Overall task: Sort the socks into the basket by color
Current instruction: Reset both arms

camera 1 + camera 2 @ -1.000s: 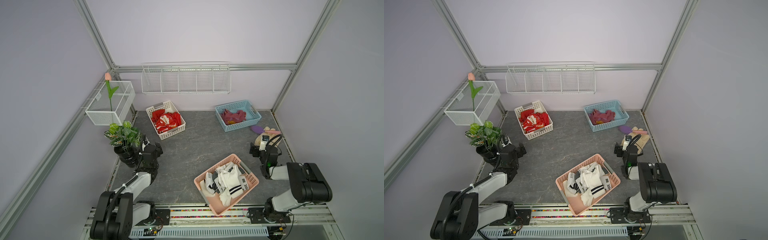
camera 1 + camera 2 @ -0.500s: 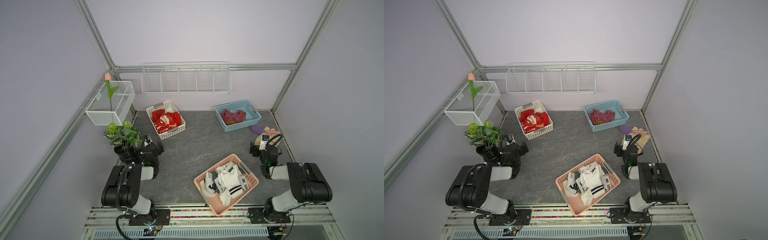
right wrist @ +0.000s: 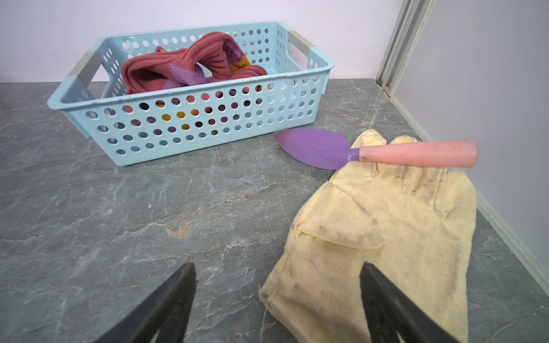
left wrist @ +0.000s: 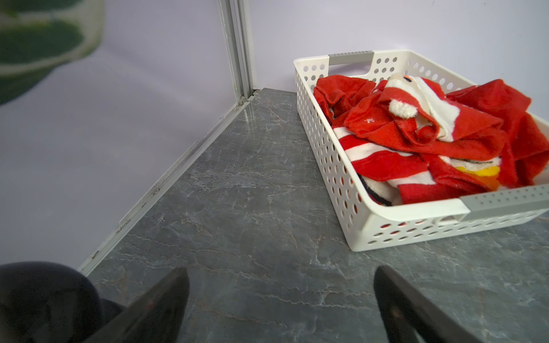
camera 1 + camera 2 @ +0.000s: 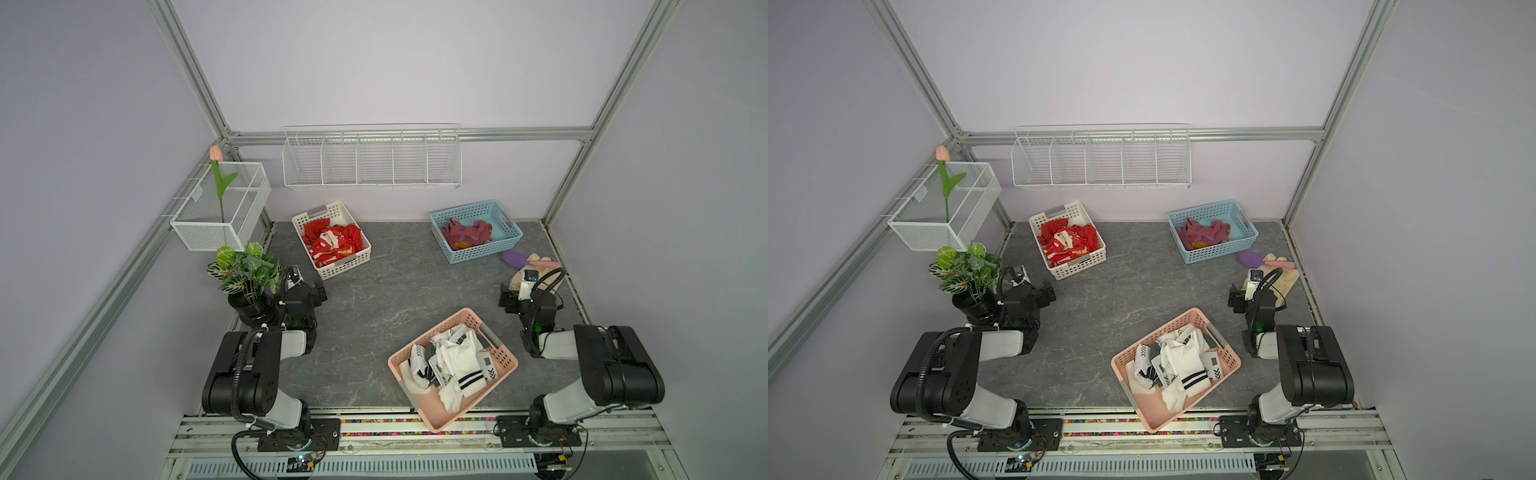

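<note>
Red-and-white socks (image 5: 334,245) (image 4: 416,133) fill the white basket (image 5: 303,218) at the back left. Maroon socks with orange and purple (image 5: 465,232) (image 3: 193,68) lie in the blue basket (image 5: 486,251) at the back right. White socks with black stripes (image 5: 453,365) are heaped in the pink basket (image 5: 432,411) at the front. My left gripper (image 5: 318,291) (image 4: 281,268) is open and empty, low over bare table short of the white basket. My right gripper (image 5: 509,301) (image 3: 277,264) is open and empty, with a glove's cuff below its fingers.
A beige glove (image 3: 386,231) and a purple trowel with a pink handle (image 3: 416,153) lie by the right wall. A potted plant (image 5: 249,274) stands right beside my left arm. A mesh box (image 5: 220,208) and a wire rack (image 5: 372,160) hang on the walls.
My left arm has folded back, its upper links swinging up over its base, while its gripper stayed nearly in place by the plant. The right arm has not moved.
</note>
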Available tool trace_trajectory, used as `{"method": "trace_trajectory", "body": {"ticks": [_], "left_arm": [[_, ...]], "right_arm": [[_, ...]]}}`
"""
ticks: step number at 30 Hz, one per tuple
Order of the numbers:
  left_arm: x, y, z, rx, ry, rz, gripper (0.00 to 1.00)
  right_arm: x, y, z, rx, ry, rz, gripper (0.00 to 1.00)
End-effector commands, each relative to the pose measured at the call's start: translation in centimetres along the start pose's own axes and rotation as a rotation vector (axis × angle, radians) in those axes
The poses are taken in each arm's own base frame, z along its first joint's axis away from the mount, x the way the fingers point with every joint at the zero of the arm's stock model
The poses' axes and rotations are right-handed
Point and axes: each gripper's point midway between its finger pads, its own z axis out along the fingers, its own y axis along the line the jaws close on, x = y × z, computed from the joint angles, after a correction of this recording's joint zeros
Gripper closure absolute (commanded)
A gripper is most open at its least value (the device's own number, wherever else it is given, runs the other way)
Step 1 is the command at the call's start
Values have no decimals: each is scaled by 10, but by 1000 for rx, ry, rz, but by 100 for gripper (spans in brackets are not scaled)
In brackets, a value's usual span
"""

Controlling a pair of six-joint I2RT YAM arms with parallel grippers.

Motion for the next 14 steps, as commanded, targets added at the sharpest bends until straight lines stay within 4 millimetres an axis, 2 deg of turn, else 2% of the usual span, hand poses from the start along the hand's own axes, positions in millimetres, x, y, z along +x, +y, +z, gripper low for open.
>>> {"method": "trace_trajectory", "body": {"ticks": [1,14], "left_arm": [[-6,-2,1,10,-12,1,1],[-5,-2,2,10,-5,4,1]], "right_arm": [[-8,2,2,-8,-23,-26,11],[-8,2,3,-5,-20,-30,11]]}}
